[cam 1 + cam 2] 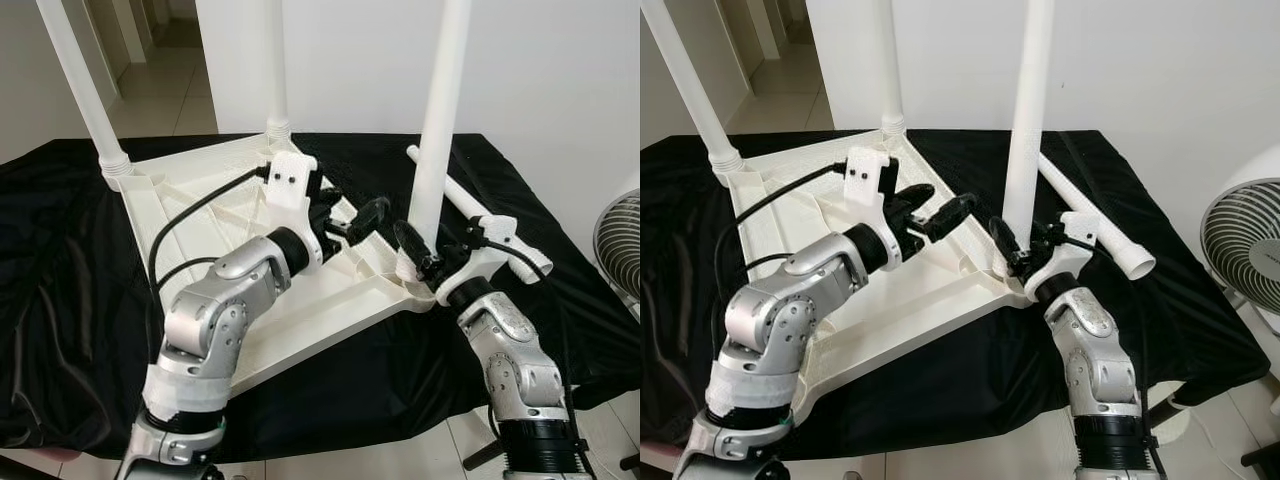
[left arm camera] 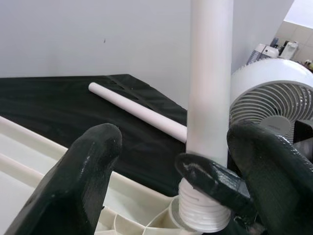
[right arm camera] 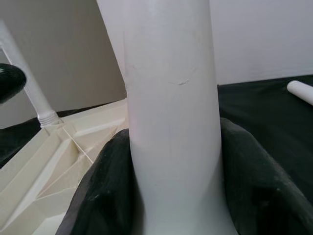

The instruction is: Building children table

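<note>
The white plastic tabletop [image 1: 230, 300] lay upside down on a black cloth [image 1: 60, 290], its ribbed underside up — 3 smooth round legs stood upright, 2 of them in corner sockets. The near leg [image 1: 440, 110] rose at the corner closest to the right arm, with a threaded collar showing at its base. The right gripper [image 1: 420, 252] was clamped round this leg just above the socket, 1 black finger on each side. The left gripper [image 1: 352, 222] hovered over the tabletop's edge just beside that leg, fingers spread and grasping nothing. A 4th leg [image 1: 1095, 225] lay loose on the cloth behind the near leg, well apart from the sockets. A round white fan [image 1: 1245, 250] stood on the floor off the right side — grille slatted.
</note>
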Available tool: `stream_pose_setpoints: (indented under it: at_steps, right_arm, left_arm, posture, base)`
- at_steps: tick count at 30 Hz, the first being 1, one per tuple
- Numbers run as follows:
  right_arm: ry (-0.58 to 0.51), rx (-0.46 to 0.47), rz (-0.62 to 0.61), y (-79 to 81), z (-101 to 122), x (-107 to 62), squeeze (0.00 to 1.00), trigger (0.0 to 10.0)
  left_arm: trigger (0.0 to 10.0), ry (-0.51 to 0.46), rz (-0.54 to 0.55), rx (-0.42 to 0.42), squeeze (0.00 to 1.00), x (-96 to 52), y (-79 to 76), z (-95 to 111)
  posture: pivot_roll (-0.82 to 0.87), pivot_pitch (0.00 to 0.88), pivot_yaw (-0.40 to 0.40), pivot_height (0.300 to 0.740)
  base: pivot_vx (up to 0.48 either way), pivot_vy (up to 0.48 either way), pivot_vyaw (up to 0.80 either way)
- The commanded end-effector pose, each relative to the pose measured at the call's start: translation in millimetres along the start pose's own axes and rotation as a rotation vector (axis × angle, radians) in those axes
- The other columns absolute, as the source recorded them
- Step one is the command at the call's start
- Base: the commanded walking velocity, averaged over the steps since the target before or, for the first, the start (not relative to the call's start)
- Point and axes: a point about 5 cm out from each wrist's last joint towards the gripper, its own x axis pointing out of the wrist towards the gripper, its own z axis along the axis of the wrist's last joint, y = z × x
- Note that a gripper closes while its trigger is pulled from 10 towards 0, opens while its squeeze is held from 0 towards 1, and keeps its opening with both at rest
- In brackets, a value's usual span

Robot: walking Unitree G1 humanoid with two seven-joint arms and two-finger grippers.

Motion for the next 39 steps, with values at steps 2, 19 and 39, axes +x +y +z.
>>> stream_pose_setpoints:
  at_steps: [2,19,39]
  right_arm:
    - [-0.014,-0.010,0.015,2.8,1,0.9,0.00,10.0]
    - [-0.017,-0.065,0.170,26.5,-4,-2.0,0.00,10.0]
    - [0.009,-0.089,0.215,37.4,-16,-15.0,0.00,10.0]
  left_arm:
    - [10.0,-0.002,-0.203,-0.001,0.00,0.5,-11.4,3]
    - [10.0,0.072,-0.395,-0.084,0.00,6.8,-27.7,3]
    - [10.0,0.153,-0.230,-0.049,0.00,25.8,0.0,3]
  posture:
    - [0.00,0.020,0.031,0.740]
    - [-0.04,0.000,0.051,0.740]
    - [-0.07,0.000,0.081,0.740]
  base:
    - [0.000,0.000,0.00]
    - [0.000,0.000,0.00]
    - [0.000,0.000,0.00]
